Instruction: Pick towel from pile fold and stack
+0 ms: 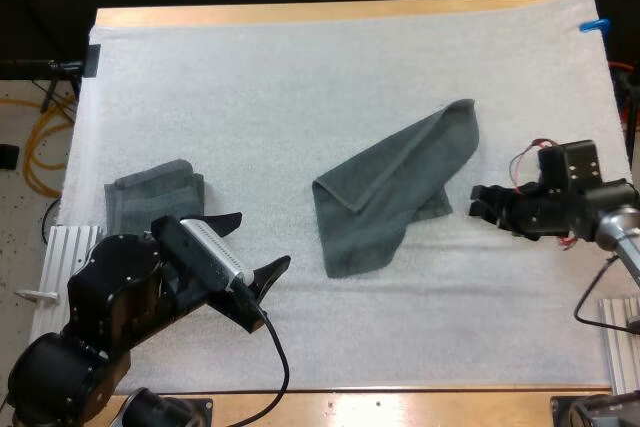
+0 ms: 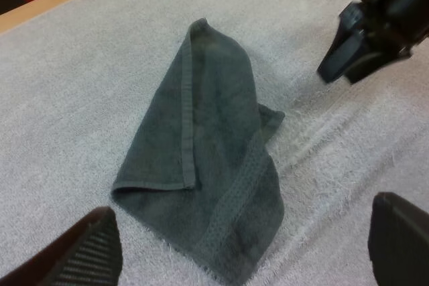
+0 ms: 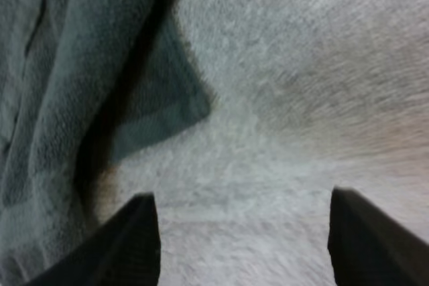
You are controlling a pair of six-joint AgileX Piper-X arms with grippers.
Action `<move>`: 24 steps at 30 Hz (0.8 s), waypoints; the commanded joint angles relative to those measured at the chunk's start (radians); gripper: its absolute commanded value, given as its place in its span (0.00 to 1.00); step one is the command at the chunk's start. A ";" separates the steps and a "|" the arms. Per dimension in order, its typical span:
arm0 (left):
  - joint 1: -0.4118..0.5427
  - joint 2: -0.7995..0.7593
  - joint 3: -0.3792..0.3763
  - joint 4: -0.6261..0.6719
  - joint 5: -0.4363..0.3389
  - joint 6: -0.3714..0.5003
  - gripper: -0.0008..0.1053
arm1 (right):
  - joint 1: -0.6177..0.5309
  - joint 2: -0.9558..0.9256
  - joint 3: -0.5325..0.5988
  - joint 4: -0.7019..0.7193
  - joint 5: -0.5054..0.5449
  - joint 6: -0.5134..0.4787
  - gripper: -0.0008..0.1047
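Observation:
A dark grey-green towel [image 1: 395, 190] lies loosely folded over itself in the middle of the white mat [image 1: 300, 77]. A small folded stack [image 1: 153, 195] of the same cloth rests at the mat's left side. My left gripper [image 1: 255, 249] hovers open near the front left, just right of the stack, facing the loose towel [image 2: 208, 145]. My right gripper [image 1: 478, 202] is open and low over the mat, a short way right of the towel's right corner [image 3: 161, 108], with nothing between its fingers [image 3: 127, 246]. The left wrist view shows the right gripper [image 2: 352, 48] beyond the towel.
The mat's front edge and a strip of wooden table [image 1: 400, 402] run along the front. Metal brackets [image 1: 70, 247] stand at the front left and front right edges of the table. Open mat stretches behind the towel.

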 commanded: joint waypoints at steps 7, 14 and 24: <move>-0.004 -0.003 -0.006 -0.001 -0.005 -0.009 0.70 | -0.005 0.189 -0.001 -0.216 -0.184 0.181 0.52; -0.004 -0.003 -0.006 -0.001 -0.005 -0.009 0.70 | -0.005 0.298 -0.001 -0.338 -0.271 0.253 0.52; -0.004 -0.003 -0.006 -0.001 -0.005 -0.009 0.70 | -0.002 0.370 -0.001 -0.377 -0.305 0.284 0.50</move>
